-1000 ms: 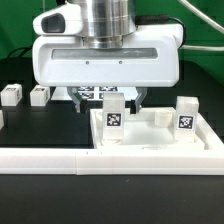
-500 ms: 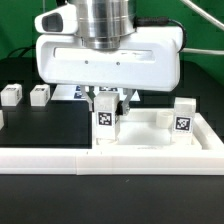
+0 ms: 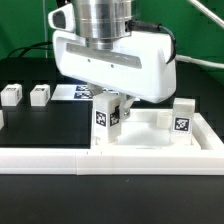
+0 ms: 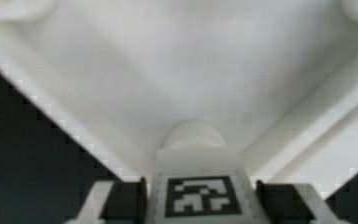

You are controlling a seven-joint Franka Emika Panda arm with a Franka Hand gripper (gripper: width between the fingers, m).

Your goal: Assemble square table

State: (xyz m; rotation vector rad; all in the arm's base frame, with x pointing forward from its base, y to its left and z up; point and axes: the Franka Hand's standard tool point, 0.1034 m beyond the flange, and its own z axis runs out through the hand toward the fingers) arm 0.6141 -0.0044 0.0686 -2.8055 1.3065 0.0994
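The square tabletop lies on the black table at the exterior view's right, hard against the white rail. One tagged leg stands upright in its right corner. My gripper hangs over the top's left part, shut on another white tagged leg, and both are turned about the vertical. In the wrist view the held leg's tag sits between the two dark fingers, with the tabletop's white inside and a round socket beyond it.
Two loose tagged legs lie at the exterior view's left. The long white L-shaped rail runs along the front. The marker board lies behind my gripper. A cable hangs at the back right.
My gripper has turned about the vertical with the leg held in it. The leg has shifted a little toward the exterior view's left since a second ago. The tabletop and its other leg have shifted slightly.
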